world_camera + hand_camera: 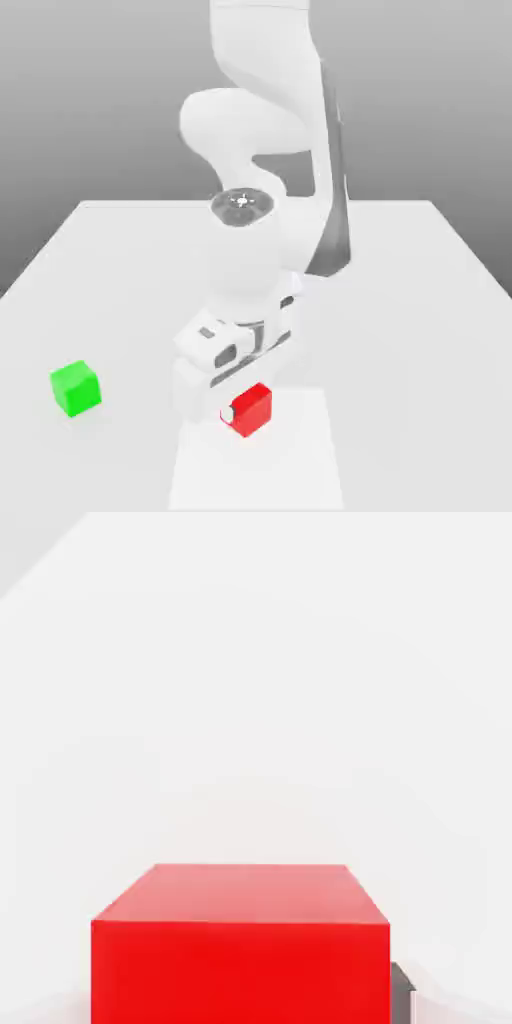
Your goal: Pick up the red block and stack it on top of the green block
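The red block sits on the white table near its front edge, and it looms close in the hand view. My gripper is lowered straight over it, shut on the red block, with one pale fingertip pressed against the side facing the exterior view's left. A dark finger touches the block's side in the hand view. The green block stands alone on the table, well off toward the exterior view's left of the gripper.
The white table stretches back and to both sides. A slightly brighter rectangular patch lies under the red block. The arm's white body rises behind the gripper.
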